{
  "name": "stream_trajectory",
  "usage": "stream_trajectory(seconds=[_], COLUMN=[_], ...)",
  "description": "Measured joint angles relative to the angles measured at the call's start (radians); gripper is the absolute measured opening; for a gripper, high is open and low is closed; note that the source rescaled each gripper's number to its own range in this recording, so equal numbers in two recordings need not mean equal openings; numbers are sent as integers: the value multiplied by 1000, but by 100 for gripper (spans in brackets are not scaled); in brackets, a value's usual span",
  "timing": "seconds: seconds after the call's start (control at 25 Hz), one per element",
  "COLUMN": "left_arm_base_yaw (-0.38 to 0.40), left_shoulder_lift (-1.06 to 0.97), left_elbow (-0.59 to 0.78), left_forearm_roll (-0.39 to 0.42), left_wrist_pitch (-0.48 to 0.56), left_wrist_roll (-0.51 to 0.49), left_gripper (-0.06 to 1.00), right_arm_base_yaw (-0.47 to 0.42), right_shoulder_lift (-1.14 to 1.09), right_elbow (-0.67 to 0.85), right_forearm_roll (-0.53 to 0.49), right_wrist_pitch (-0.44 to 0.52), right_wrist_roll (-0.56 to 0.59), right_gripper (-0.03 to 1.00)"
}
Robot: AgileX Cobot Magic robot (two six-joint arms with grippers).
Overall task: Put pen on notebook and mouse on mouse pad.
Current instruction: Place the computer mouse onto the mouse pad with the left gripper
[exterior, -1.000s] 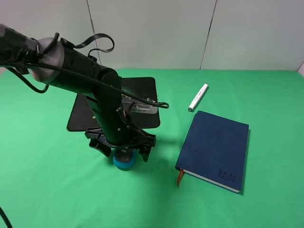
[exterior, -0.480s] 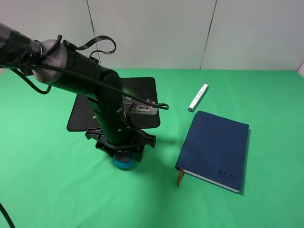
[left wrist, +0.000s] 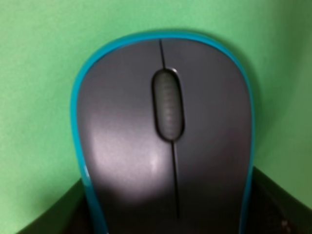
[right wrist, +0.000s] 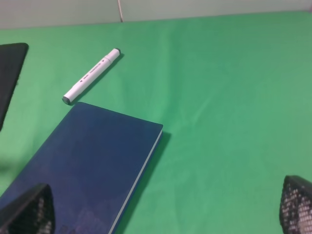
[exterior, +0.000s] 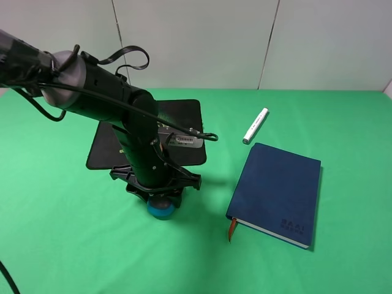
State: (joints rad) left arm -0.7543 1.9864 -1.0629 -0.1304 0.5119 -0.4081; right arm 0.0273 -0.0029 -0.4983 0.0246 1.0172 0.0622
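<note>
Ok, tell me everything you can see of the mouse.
The mouse is small and looks like plastic, with a matte dark grey top, a teal-blue rim, a dark ribbed scroll wheel and a thin seam running between the buttons. It sits flat on the green cloth, in front of the black mouse pad, not on it. The left claw is shut on its sides from above, hiding most of it in the high view.

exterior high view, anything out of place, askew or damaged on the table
Nothing spilled or damaged. The pen lies on the green cloth beside the notebook, not on it. The mouse sits on the cloth in front of the mouse pad, gripped by the left end effector.
</note>
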Motion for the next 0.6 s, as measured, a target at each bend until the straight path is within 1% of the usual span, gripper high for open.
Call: stream_trajectory(seconds=[0.16, 0.36, 0.48, 0.6], left_arm_base_yaw=[0, 0, 0, 0], left_shoulder_lift=[-34, -83, -94, -94], left_elbow=[-3, -27, -59, -99], left_forearm_roll=[-1, 5, 12, 46], left_wrist_pitch=[13, 76, 139, 206], left_wrist_roll=[-18, -24, -25, -25], left_gripper=[0, 0, 0, 0], right_arm_base_yaw=[0, 0, 0, 0], right_shoulder_lift=[0, 0, 0, 0], right_elbow=[0, 0, 0, 0], right_forearm_roll=[0, 0, 0, 0], right_wrist_pitch=[0, -1, -1, -1], right_wrist_roll=[0, 0, 0, 0], right_gripper=[100, 100, 100, 100])
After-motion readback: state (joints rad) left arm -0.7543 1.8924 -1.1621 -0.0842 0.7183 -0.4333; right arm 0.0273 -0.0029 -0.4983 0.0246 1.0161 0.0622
